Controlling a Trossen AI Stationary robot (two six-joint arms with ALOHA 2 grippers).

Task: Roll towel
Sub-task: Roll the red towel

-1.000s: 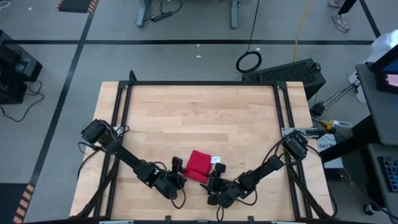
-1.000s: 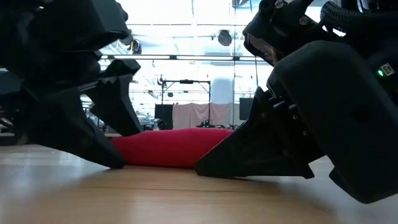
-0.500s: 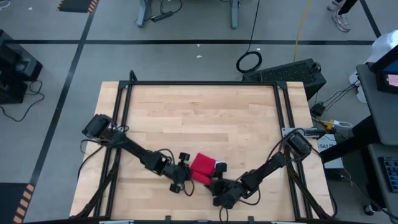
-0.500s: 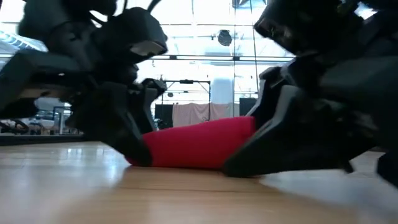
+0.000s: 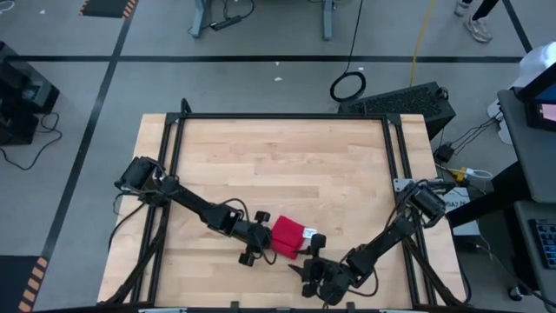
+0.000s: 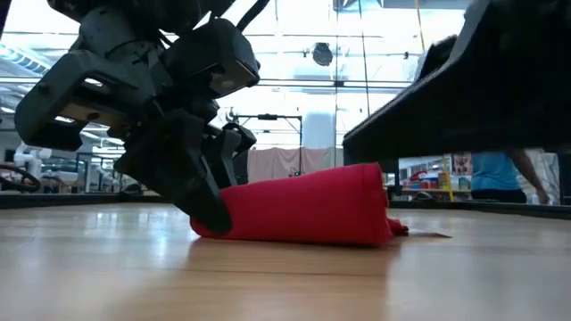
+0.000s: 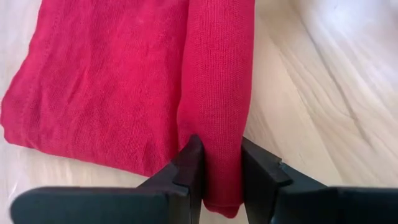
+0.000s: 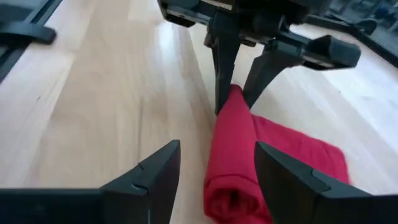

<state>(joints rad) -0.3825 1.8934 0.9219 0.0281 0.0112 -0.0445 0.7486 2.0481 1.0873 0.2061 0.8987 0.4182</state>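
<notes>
The left claw point(image 7: 221, 171) is clenched on the rolled edge of the towel point(image 7: 124, 81); its own wrist view shows both dark fingers point(image 7: 189, 165) pressing the red roll from either side, with the flat folded part of the cloth spreading away beyond them. From above, the left claw point(image 5: 258, 246) sits at the towel's point(image 5: 287, 236) left end near the front of the desk point(image 5: 278, 165). The right claw point(image 5: 311, 271) hangs just in front of the towel with its fingers point(image 8: 146, 177) spread and apart from the cloth; its wrist view alone shows the roll's open end point(image 8: 233, 199). The low view shows the towel point(image 6: 303, 207) lying on the desk point(image 6: 178, 276), and a small pale patch at its right end, possibly the tag
</notes>
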